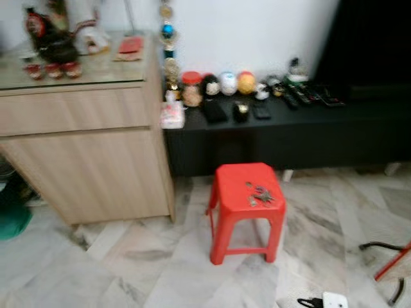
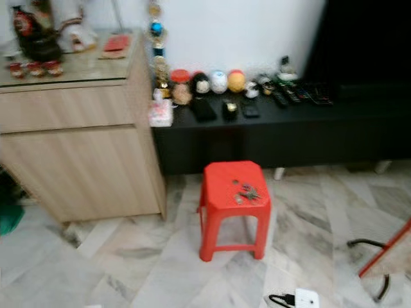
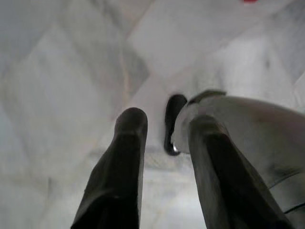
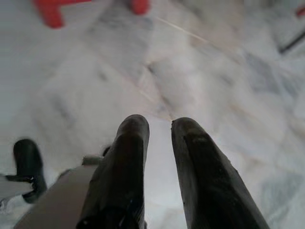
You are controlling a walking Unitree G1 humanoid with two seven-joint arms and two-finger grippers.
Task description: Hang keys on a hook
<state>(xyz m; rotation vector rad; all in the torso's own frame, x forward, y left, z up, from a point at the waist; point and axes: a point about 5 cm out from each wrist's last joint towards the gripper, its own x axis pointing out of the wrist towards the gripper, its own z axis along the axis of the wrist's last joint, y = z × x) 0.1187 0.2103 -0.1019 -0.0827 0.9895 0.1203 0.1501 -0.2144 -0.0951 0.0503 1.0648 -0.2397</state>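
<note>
Keys (image 1: 259, 194) lay loose on red stool (image 1: 234, 183), left gripper (image 3: 164, 143) and right gripper (image 4: 159, 143) empty, slightly parted over floor; flat bunch could slip when pinched.

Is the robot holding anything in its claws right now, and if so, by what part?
Nothing. The left gripper and right gripper hang over the floor with nothing between the fingers; the keys lie on the red stool.

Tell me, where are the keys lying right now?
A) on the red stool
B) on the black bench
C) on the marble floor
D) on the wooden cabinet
A: the keys lie in a small heap on the seat of the red stool, which stands on the floor before the black bench.
</note>
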